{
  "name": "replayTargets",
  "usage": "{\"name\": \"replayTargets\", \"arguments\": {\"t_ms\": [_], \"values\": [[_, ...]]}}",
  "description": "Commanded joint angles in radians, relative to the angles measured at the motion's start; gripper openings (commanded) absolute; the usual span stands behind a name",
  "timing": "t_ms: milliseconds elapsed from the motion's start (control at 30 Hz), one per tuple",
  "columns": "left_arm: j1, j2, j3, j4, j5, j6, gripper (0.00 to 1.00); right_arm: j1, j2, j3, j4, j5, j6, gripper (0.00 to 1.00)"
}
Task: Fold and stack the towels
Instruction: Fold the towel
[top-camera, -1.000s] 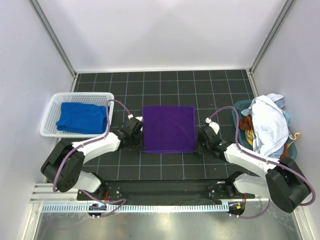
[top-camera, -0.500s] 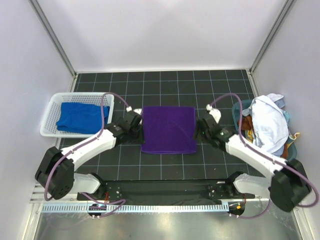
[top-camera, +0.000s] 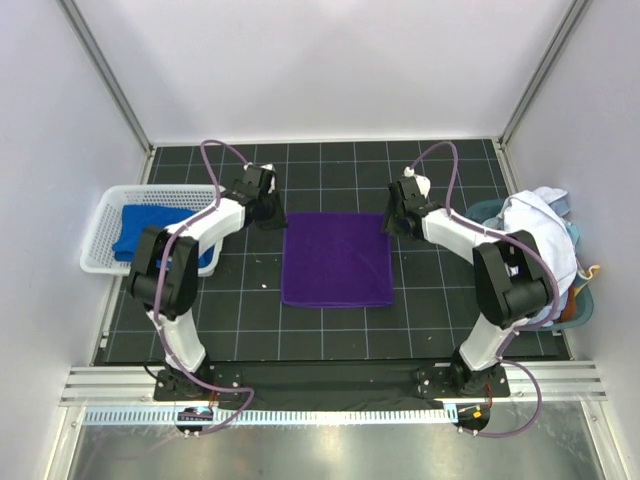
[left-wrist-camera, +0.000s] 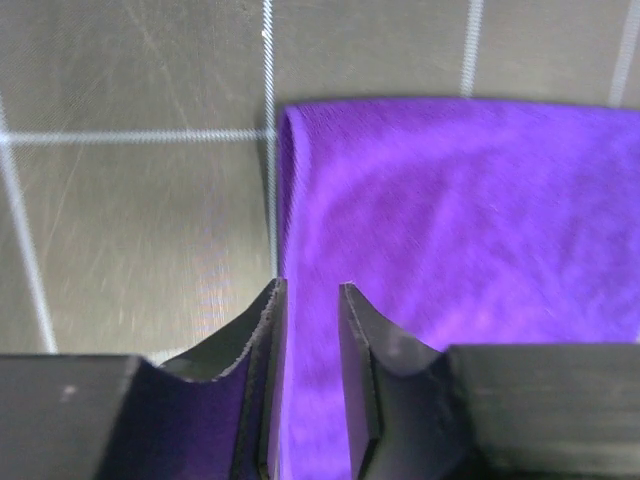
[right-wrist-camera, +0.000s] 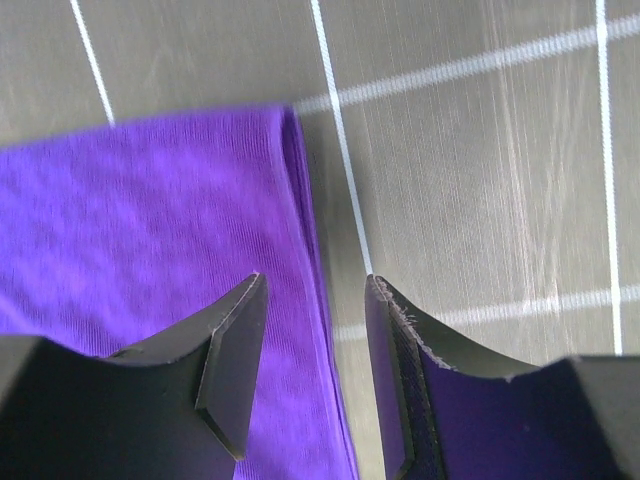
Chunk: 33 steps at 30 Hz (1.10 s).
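Observation:
The purple towel (top-camera: 335, 260) lies flat and folded in the middle of the black grid mat. My left gripper (top-camera: 266, 208) hovers at its far left corner. In the left wrist view its jaws (left-wrist-camera: 310, 290) stand slightly open, with the towel's left edge (left-wrist-camera: 450, 220) lying beneath the gap. My right gripper (top-camera: 392, 216) is at the far right corner, open (right-wrist-camera: 315, 280), straddling the towel's layered right edge (right-wrist-camera: 150, 220). The blue towel (top-camera: 150, 232) rests in the white basket (top-camera: 100, 225). The white towel (top-camera: 540, 245) is heaped at the right.
The white heap lies on a teal basin (top-camera: 480, 212) with an orange-brown cloth (top-camera: 492, 247) under it. Grey walls close in the mat at the back and both sides. Both arms' cables arch over the far part of the mat.
Both grippers slid along the purple towel's sides from its near half to its far corners. The left jaws parted a little. The towel stayed put.

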Motion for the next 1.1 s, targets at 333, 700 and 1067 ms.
{"name": "replayTargets", "arguments": {"t_ms": [333, 700, 1067], "values": [[0.058, 0.244, 0.215, 0.077, 0.122, 0.078, 0.38, -0.049, 0.218, 0.201, 0.062, -0.051, -0.076, 0.43], [0.065, 0.335, 0.288, 0.065, 0.103, 0.069, 0.26, -0.076, 0.276, 0.255, 0.061, -0.045, -0.096, 0.27], [0.087, 0.359, 0.343, 0.056, 0.115, 0.089, 0.24, -0.091, 0.291, 0.272, 0.114, -0.094, -0.147, 0.31]]}}
